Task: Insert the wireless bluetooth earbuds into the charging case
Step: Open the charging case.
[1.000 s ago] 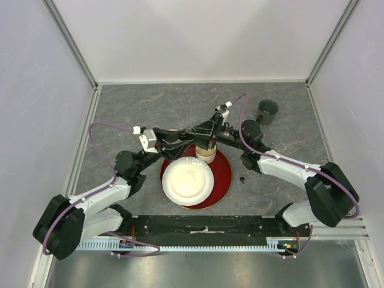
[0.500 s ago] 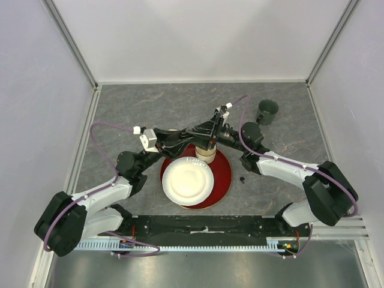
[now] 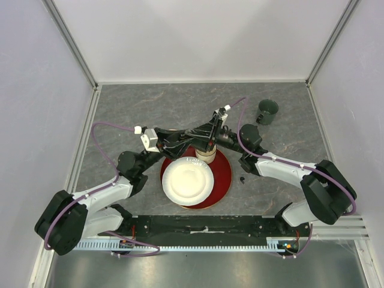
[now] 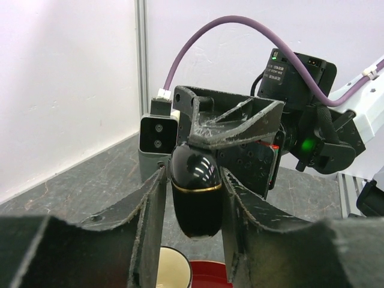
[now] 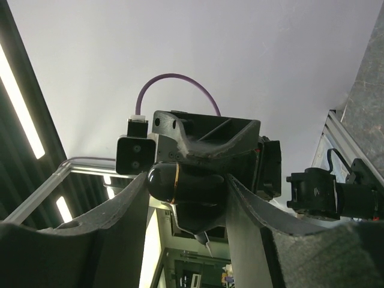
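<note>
Charging case (image 4: 197, 195) is up in the air over the paper cup (image 3: 206, 156), a glossy black capsule with a gold seam, and that seam looks shut, so by my read no bud has gone in yet. The left gripper (image 4: 193, 175) pinches its sides. The right gripper (image 5: 186, 180) seems clamped on it too, end to end, perhaps to pry it open. What looks like a black earbud (image 3: 242, 179) lies on the table (image 3: 138, 108) just right of the red plate (image 3: 225, 171); the others I can't find. Against a second ago, the joined grippers have hardly moved, with the charging case between them as before.
</note>
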